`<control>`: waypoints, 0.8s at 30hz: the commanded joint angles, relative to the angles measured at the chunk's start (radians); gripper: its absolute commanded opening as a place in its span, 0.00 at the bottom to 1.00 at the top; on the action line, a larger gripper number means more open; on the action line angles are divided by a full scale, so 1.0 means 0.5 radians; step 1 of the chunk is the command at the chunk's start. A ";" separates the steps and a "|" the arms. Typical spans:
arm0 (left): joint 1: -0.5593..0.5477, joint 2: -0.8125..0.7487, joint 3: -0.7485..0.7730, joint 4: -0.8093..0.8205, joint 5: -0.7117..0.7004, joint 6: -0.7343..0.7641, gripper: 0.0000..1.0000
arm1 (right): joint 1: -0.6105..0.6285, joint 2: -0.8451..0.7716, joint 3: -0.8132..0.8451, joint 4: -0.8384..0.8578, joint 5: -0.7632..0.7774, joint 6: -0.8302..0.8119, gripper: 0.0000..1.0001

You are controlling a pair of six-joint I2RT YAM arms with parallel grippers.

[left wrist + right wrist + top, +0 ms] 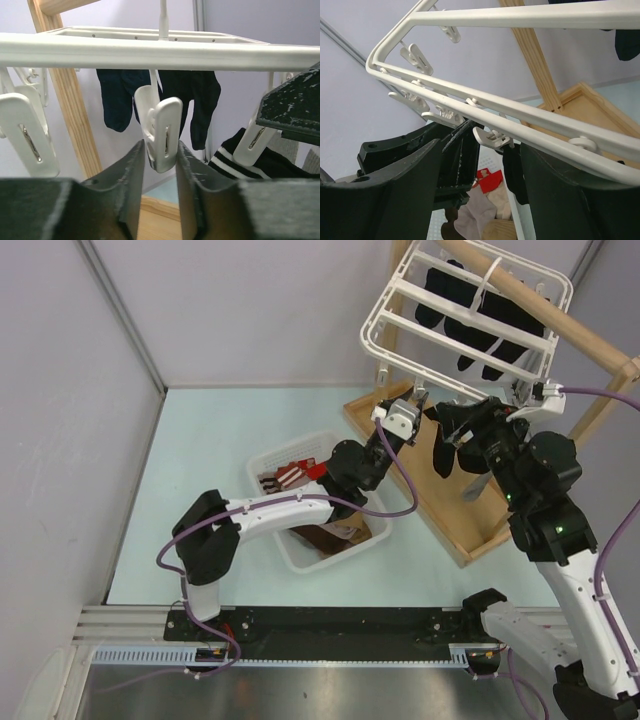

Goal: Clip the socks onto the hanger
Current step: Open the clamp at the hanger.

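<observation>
- One large white plastic rectangular hanger [150, 52], hooked on one wooden pole rack [590, 332] so as to leave clips dangling within reach; carries about four dark socks [465, 330], overlapping, count unsure.
- One white slotted basket [283, 540] on the pale surface [200, 490], keeping at least five spare socks [290, 477] close by.
- Two hands: left hand [160, 147] clenched on one small white clip [162, 125], likely to spring it; right hand [480, 147] spread wide, grip impossible to tell.
- One black white-striped sock [240, 162], raised just beside that clip, seemingly ready for clipping.
</observation>
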 commanded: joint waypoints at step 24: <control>0.006 -0.385 -0.306 -0.073 0.552 -0.159 0.02 | 0.004 -0.021 0.017 0.187 -0.736 -0.192 0.69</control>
